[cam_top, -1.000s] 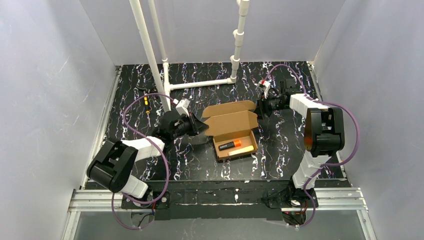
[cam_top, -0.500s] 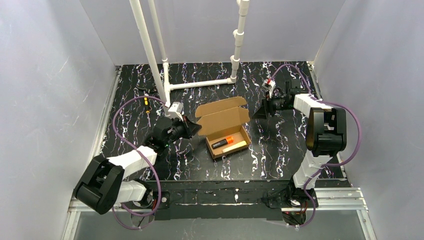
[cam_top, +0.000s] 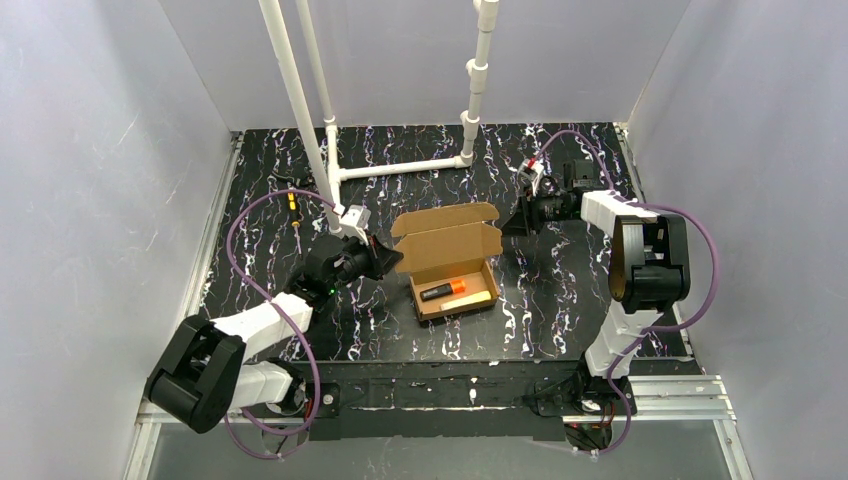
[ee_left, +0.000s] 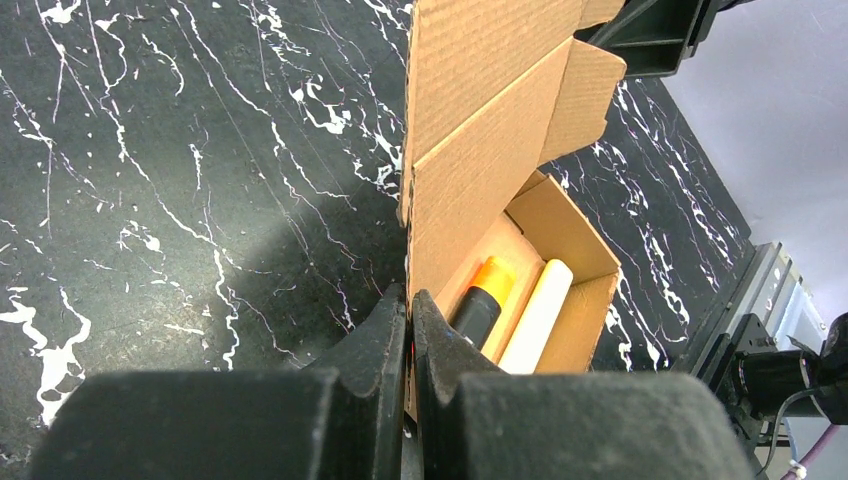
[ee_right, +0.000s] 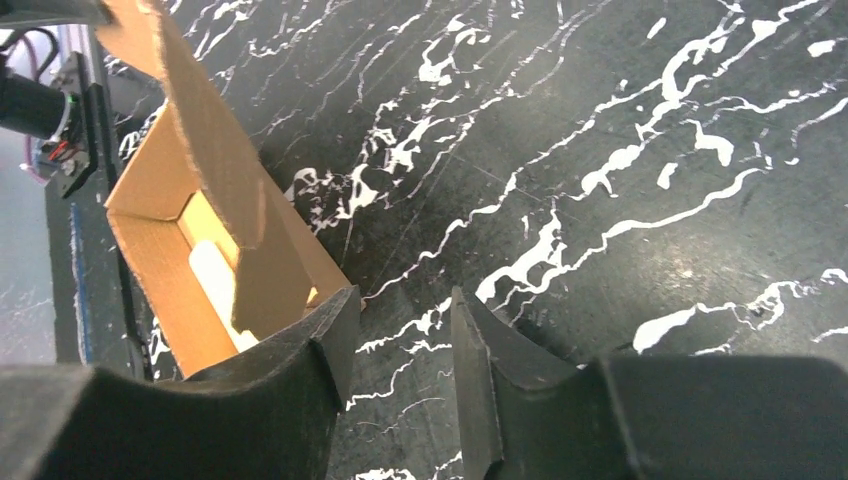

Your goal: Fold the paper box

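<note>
Mid-frame, the paper box has its tray formed; its lid stands upright, not yet closed. The left pincer is clenched on its lid edge; the right pincer is spread, empty, alongside.

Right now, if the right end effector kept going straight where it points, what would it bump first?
Most likely the paper box: its side flap stands beside one finger of the right end effector. Straight between the fingers only black table shows, so it might slip past.

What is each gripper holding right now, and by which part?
Left gripper pinches the paper box by its lid's left edge. Right gripper is open beside the box, holding nothing.
</note>
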